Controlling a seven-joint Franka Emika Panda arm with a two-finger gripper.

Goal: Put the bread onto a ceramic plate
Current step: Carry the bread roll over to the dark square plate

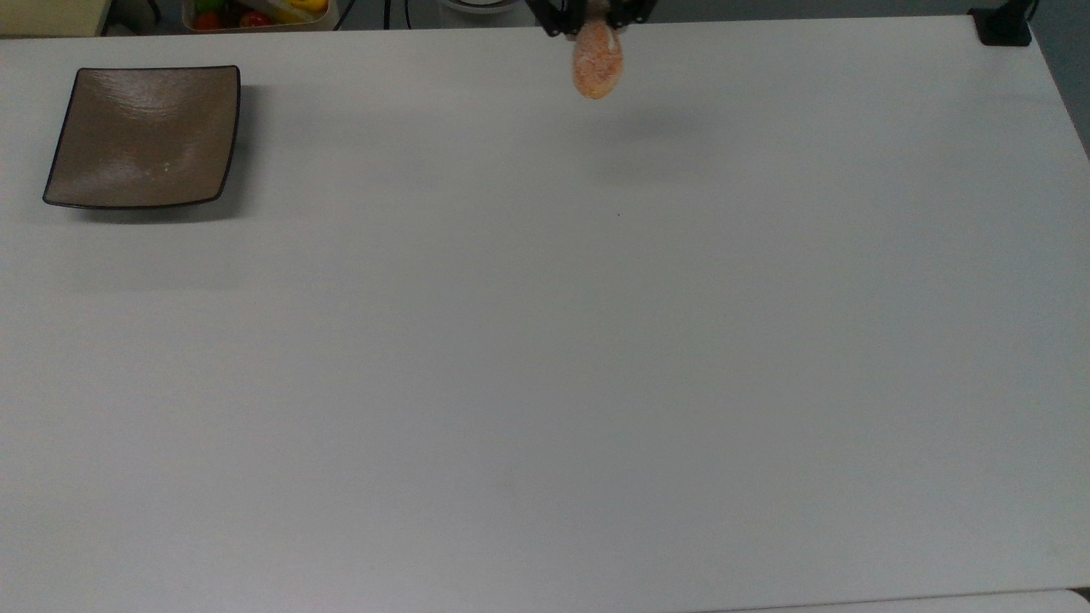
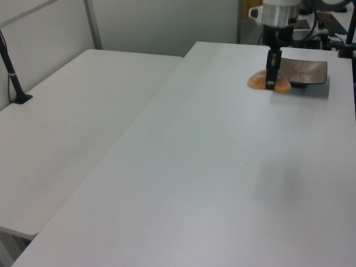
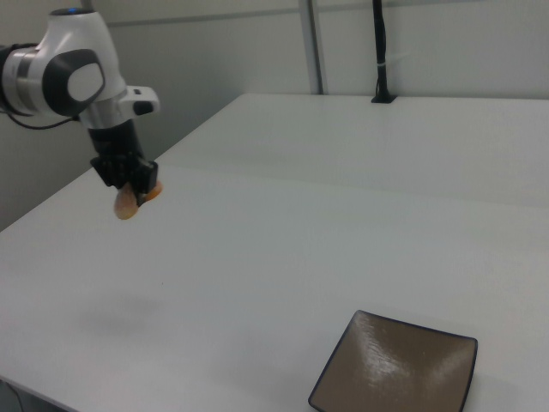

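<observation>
This looks like a robotics lab or office workroom: a broad white bench [image 1: 545, 340] with a second white table [image 2: 72, 122] set beside it, plain grey partition walls [image 3: 412, 43] and a black clamped pole [image 3: 380, 51] at the far edge. Past the bench, desks crowded with cables and equipment [image 2: 292, 30] show in the left view, and a tub of coloured play food [image 1: 255, 13] sits behind it in the top view.

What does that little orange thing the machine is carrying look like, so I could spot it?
Start at the big white table. Along the top view's upper edge, the black gripper grips a small oval orange-brown bread roll with pale sugary dusting, lifted off the surface. The square glossy brown plate, far larger, sits apart.
</observation>
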